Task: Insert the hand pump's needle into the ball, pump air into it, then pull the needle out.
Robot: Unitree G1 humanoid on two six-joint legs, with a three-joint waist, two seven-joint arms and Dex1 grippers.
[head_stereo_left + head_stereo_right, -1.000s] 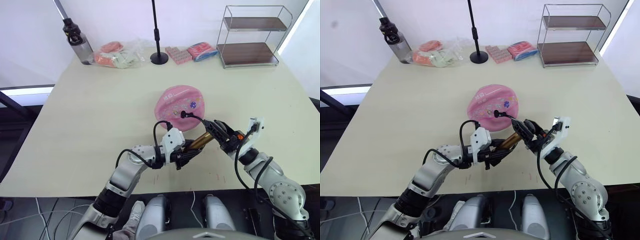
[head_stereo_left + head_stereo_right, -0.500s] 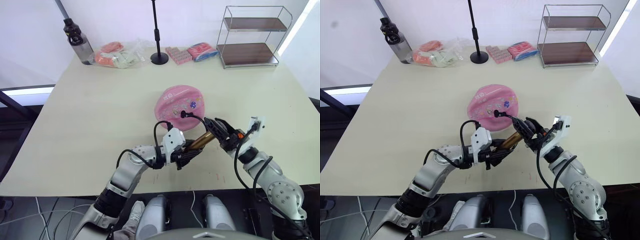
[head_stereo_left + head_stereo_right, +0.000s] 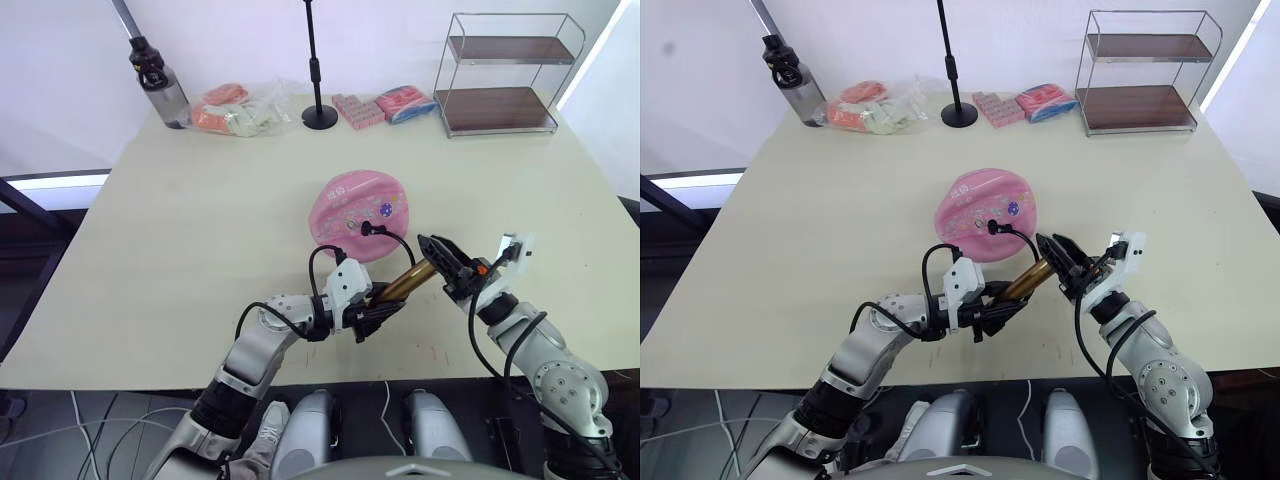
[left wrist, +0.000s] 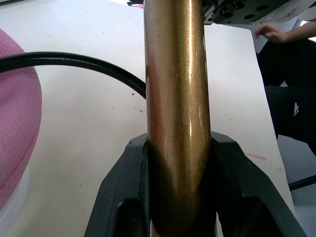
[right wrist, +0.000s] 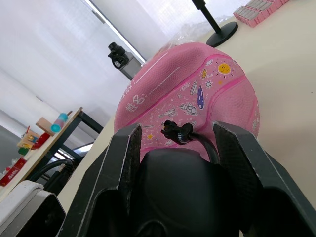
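Gripping the bronze barrel of the hand pump (image 3: 404, 281), your left gripper (image 3: 377, 311) has its fingers (image 4: 126, 190) clamped on either side of it near the table's (image 3: 200, 250) front edge. Just beyond, the ball (image 3: 360, 214) sits mid-table with the hose's black fitting pressed into it. Your right gripper (image 3: 446, 268) is closed around the pump's black handle.

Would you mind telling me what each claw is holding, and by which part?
Both hold the hand pump: the left claw clamps its gold barrel, the right claw grips its black handle.
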